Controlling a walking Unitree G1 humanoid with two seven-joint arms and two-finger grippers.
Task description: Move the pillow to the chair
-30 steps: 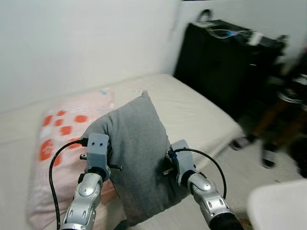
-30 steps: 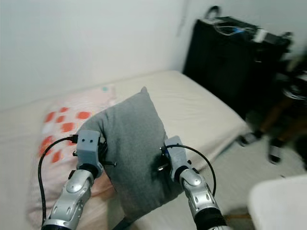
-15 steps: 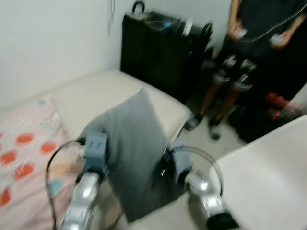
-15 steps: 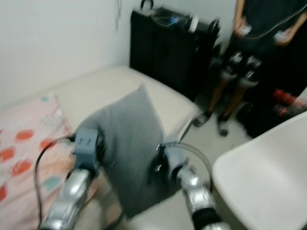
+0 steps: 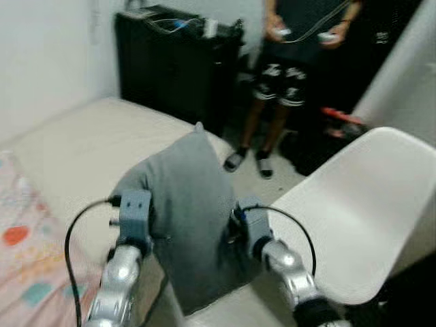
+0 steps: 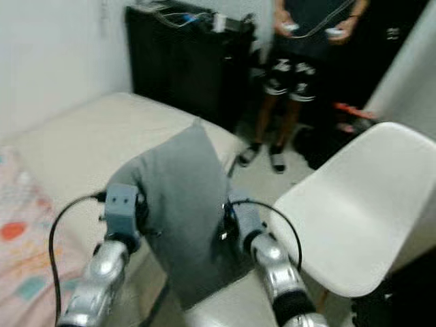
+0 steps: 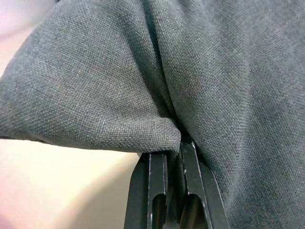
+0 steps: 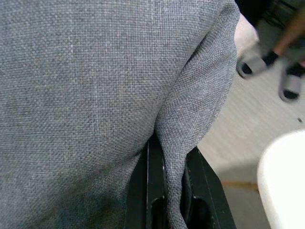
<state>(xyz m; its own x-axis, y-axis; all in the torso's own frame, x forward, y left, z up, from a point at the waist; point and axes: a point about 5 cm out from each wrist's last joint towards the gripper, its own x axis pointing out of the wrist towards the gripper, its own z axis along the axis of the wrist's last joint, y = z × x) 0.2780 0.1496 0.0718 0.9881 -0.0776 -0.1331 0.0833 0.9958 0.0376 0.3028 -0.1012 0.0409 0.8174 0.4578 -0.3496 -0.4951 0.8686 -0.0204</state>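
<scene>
I hold a grey pillow [image 5: 187,204] upright in the air between both arms, over the bed's edge. My left gripper [image 7: 174,155] is shut on a fold of its left side, the fabric pinched between the black fingers. Pinching the pillow's right edge, my right gripper [image 8: 171,162] is likewise shut on cloth. A white moulded chair [image 5: 347,218] stands just to the right of the pillow, its seat facing me, close to my right arm.
A beige bed [image 5: 75,143] lies to the left, with a pink patterned pillow [image 5: 20,272] at its near left. A black cabinet [image 5: 174,65] stands behind. A person [image 5: 289,75] in sandals stands beyond the chair, holding controllers.
The view has swung to the right: the bed and patterned pillow slid left, and the white chair and the person came fully into view. Both grippers keep their hold on the grey pillow.
</scene>
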